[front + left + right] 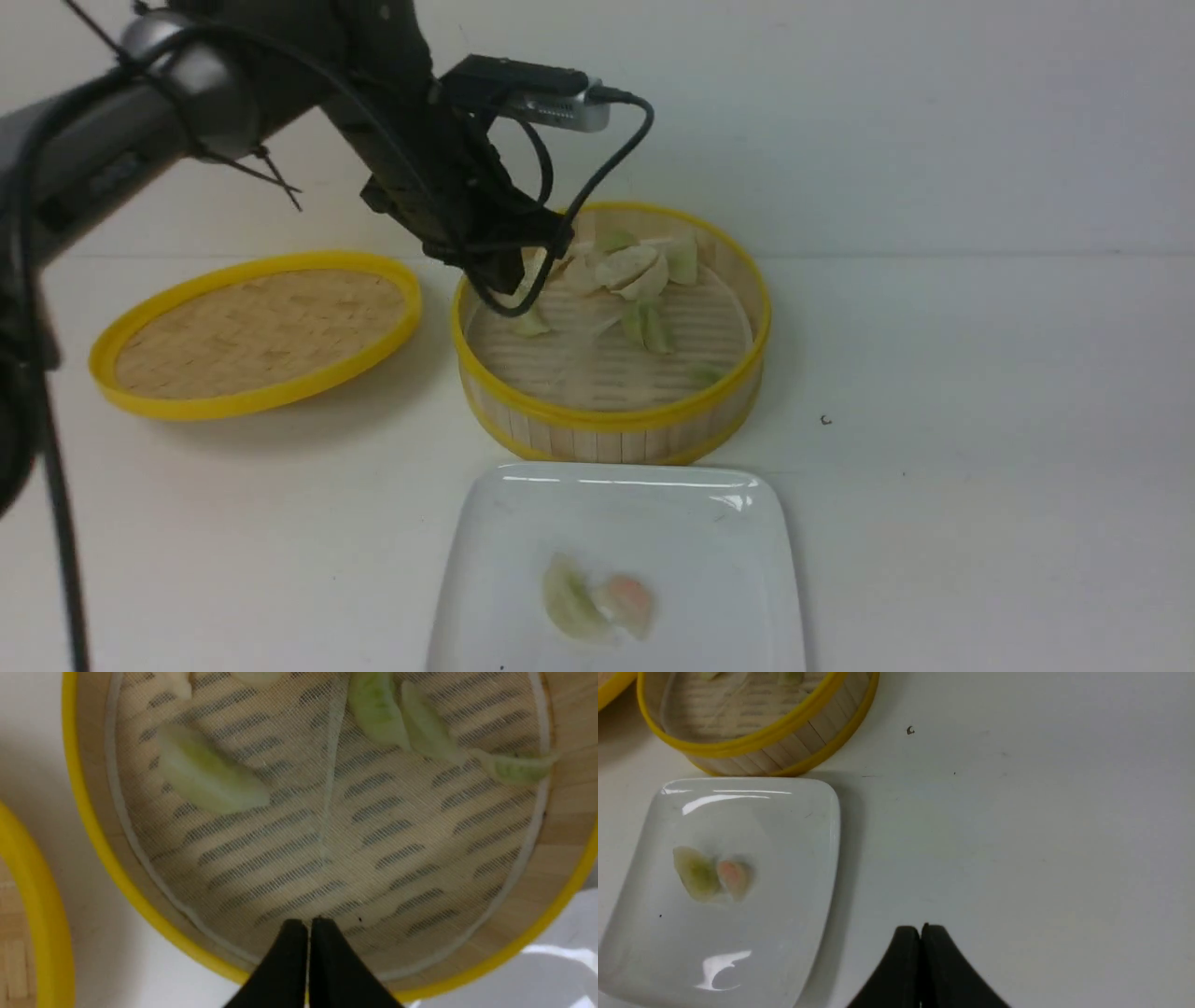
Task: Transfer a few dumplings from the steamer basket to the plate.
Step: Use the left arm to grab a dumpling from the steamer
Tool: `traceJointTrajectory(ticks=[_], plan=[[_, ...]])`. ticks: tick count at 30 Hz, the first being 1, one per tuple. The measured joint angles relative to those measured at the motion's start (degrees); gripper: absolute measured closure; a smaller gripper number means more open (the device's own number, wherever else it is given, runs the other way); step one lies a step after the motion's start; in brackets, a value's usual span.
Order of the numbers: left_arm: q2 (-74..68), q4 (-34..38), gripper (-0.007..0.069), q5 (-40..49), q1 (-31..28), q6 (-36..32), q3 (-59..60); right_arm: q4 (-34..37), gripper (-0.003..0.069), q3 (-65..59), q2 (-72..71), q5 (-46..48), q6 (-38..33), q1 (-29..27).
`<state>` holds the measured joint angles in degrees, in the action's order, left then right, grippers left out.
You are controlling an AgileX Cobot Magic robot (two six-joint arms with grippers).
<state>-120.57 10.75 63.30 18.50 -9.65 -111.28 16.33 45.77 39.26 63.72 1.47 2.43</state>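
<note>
Lighting was kinda dim and flat, more grey than bright. The plate (pixel 784 858) caught hard white glare near its rim, and a soft shadow fell on the table (pixel 994 858) beside it. Another blurry shadow sat under the woven lid (pixel 261 322). Up front, the left arm (pixel 103 168) was pretty soft at the frame edge, and the dumplings on the plate (pixel 597 599) looked smeary too.

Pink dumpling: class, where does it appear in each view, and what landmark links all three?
Front view: pink dumpling on the plate, beside a green one.
Left wrist view: not in it.
Right wrist view: on the plate, beside the green one.
Shared landmark: steamer basket.
</note>
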Motion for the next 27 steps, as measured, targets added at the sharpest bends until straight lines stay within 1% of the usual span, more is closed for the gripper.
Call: traceJointTrajectory(ticks=[2, 3, 4, 6, 7, 8, 9, 11, 12, 14, 16, 17, 18, 20, 23, 25, 27], plan=[[-1.81, -0.37, 0.0626, 0.53, 0.04, 0.14, -2.16, -0.02, 0.0673, 0.00, 0.00, 0.00, 0.36, 0.00], [-4.62, -1.48, 0.0601, 1.03, 0.04, 0.31, -5.86, -0.06, 0.0673, 0.00, 0.00, 0.00, 0.61, 0.00], [-4.90, -1.48, 0.0601, 1.08, 0.04, 0.31, -5.86, -0.06, 0.0673, 0.00, 0.00, 0.00, 0.63, 0.00], [-6.90, -2.43, 0.0557, 1.08, 0.04, 0.31, -8.34, -0.18, 0.0673, 0.00, 0.00, 0.00, 0.76, 0.00], [-8.36, -3.27, 0.0501, 0.61, 0.04, 0.31, -9.53, -0.18, 0.0673, 0.00, 0.00, 0.00, 0.76, 0.00], [-8.94, -3.56, 0.0475, 0.16, 0.04, 0.31, -9.75, -0.18, 0.0673, 0.00, 0.00, 0.00, 0.80, 0.00], [-9.85, -4.32, 0.0410, -1.16, 0.04, 0.57, -9.98, -0.18, 0.0673, 0.00, 0.00, 0.00, 0.80, 0.00], [-10.89, -5.07, 0.0306, -3.28, 0.04, 1.55, -10.05, -0.18, 0.0673, 0.00, 0.00, 0.00, 0.82, 0.00], [-11.10, -5.29, 0.0286, -3.76, 0.04, 1.90, -10.05, -0.18, 0.0673, 0.00, 0.00, 0.00, 0.82, 0.00], [-12.76, -6.72, 0.0176, -6.51, 0.04, 3.95, -10.05, -0.18, 0.0673, 0.07, 0.00, 0.00, 0.87, 0.00], [-14.24, -7.63, 0.0112, -8.63, 0.04, 5.93, -10.05, -0.18, 0.0673, 0.07, 0.00, 0.04, 0.87, 0.00], [-14.41, -7.80, 0.0107, -9.03, 0.04, 6.28, -10.05, -0.18, 0.0673, 0.07, 0.00, 0.04, 0.87, 0.00], [-15.69, -8.16, 0.0081, -10.33, 0.04, 6.99, -10.05, -0.18, 0.0673, 0.07, 0.00, 0.04, 0.87, 0.00], [-16.89, -8.21, 0.0071, -11.22, 0.04, 7.21, -10.05, -0.18, 0.0673, 0.07, 0.00, 0.04, 0.87, 0.00], [-18.25, -8.03, 0.0078, -11.49, 0.27, 7.25, -10.05, -0.18, 0.0673, 0.07, 0.00, 0.11, 0.87, 0.00], [-18.60, -8.30, 0.0138, -11.35, 0.30, 7.25, -10.37, -0.18, 0.0673, 0.07, 0.00, 0.30, 0.87, 0.00], [-18.73, -8.71, 0.0242, -11.01, 0.30, 7.25, -10.63, -0.18, 0.0673, 0.07, 0.00, 0.41, 0.87, 0.00]])
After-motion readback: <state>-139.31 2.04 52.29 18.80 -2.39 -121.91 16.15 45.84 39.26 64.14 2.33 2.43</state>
